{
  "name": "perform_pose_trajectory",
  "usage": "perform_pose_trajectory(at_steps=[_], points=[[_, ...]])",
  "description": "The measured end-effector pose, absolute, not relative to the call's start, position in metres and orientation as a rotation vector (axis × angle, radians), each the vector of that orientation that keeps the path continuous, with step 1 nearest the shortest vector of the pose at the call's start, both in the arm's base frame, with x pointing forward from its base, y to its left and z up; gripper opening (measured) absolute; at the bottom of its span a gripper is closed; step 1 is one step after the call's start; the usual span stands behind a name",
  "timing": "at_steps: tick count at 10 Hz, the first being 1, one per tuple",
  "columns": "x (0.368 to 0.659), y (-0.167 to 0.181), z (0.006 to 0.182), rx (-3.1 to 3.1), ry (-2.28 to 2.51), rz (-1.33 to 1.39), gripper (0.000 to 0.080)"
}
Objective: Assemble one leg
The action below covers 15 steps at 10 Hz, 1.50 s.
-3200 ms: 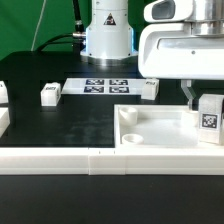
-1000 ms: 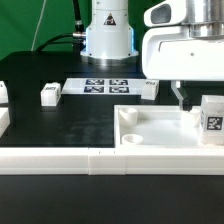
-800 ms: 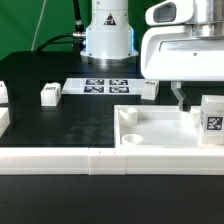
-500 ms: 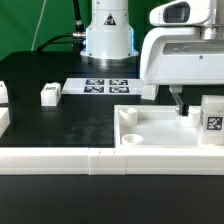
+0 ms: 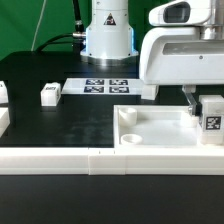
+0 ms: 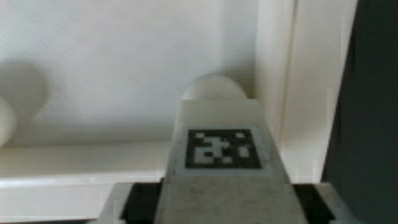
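Note:
The leg (image 5: 211, 118), a small white block with a black-and-white tag, stands upright in the near right corner of the large white tray-like piece (image 5: 150, 135). My gripper (image 5: 198, 107) hangs over that corner, with one dark finger against the leg's side toward the exterior view's left. In the wrist view the leg (image 6: 222, 150) fills the middle between my two dark fingers (image 6: 143, 202), which lie against both its sides. The gripper (image 6: 224, 206) is shut on the leg. The leg's foot is hidden, so how it meets the round corner hole cannot be seen.
Other legs lie on the black table: one at the left (image 5: 49, 93), one at the far left edge (image 5: 3, 92), one behind the tray (image 5: 150, 88). The marker board (image 5: 100, 86) lies before the robot base (image 5: 107, 35). A white rail (image 5: 80, 160) runs along the front.
My gripper's finger stood a little to the exterior view's left of the leg a second ago. It has moved right and now lies against the leg. The leg stays upright in its corner.

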State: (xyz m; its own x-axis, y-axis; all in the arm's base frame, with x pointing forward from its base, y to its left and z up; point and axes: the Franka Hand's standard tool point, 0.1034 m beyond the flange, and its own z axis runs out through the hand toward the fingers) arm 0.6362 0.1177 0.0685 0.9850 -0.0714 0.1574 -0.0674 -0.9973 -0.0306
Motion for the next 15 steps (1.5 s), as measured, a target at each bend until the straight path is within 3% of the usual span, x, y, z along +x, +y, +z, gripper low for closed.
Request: perform_pose_trajectory(at_steps=[2,7,12,15], points=[[0.6358,0.1177,0.0681,-3.104,0.116,-0.249,0.0290],[0.6313,0.1205,0.0674,-2.770,1.143,-0.318,0.0290],[0.6329,0.1206,0.0675,-2.297,1.788,-0.262,0.0300],[0.6327,0.1208,0.0683,-2.205,1.898,-0.234,0.0301]])
